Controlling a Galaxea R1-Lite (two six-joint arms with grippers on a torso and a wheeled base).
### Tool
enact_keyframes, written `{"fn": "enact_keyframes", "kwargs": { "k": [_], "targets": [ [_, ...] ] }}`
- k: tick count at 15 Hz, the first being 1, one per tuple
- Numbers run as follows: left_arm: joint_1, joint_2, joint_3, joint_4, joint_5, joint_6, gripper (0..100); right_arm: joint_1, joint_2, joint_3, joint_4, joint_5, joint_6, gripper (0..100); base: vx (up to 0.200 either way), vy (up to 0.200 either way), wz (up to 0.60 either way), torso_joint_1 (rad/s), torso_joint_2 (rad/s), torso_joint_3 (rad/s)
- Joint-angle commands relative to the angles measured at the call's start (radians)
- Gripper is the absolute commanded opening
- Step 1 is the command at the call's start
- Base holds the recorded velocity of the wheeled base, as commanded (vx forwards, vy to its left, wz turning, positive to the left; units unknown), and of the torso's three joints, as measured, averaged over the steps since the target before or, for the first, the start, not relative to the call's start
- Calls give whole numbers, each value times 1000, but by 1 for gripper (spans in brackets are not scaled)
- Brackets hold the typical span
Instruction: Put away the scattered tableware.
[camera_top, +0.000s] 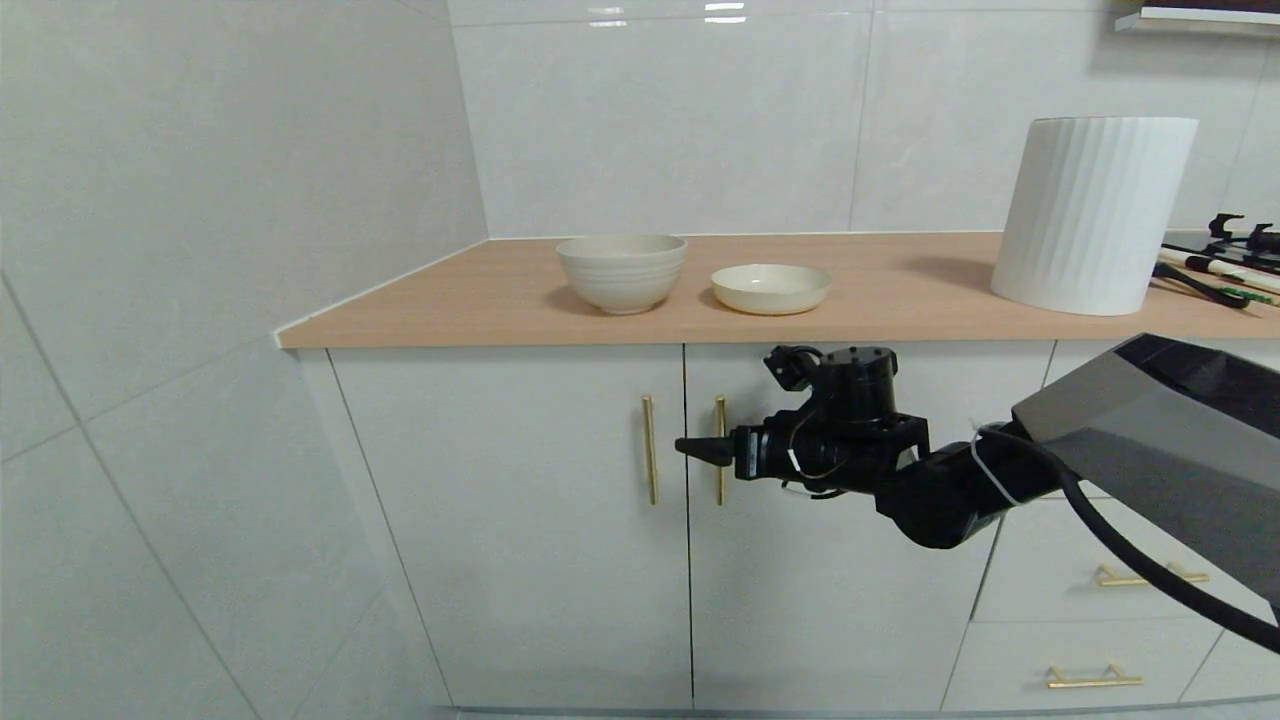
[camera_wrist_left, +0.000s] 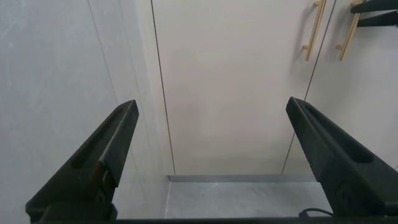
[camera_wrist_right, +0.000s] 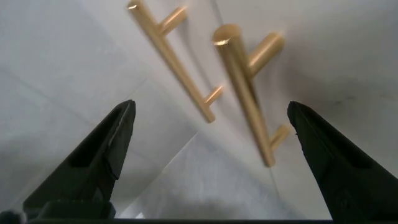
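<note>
Right gripper (camera_top: 703, 450) gaped wide at a brass door handle (camera_top: 720, 415) (unclasped), left gripper (camera_wrist_left: 211, 109) also wide, bowl (camera_top: 621, 272) and dish (camera_top: 770, 288) sat on counter (camera_top: 900, 285)

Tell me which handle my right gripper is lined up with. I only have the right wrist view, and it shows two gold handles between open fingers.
Observer: In the head view the right gripper sits at mid-height of the right door's handle. The left door's handle is just past the tips.
Operator: Are those doors open at all?
Observer: No, both doors look shut, flush with the cabinet front.
Operator: And where is the tableware?
Observer: A bowl and a shallow dish stand side by side, apart, on the countertop above those doors.
</note>
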Motion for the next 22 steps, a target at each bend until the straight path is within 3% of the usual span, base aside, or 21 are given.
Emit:
{"fn": "enact_keyframes", "kwargs": {
  "k": [1, 22],
  "targets": [
    [0, 0, 0, 0, 0, 0, 100, 1, 20, -12, -7, -16, 0, 100, 0, 0, 0, 0, 0, 0],
    [0, 0, 0, 0, 0, 0, 100, 59, 30, 27, -112, -5, 118, 100, 0, 0, 0, 0, 0, 0]
  ]
}}
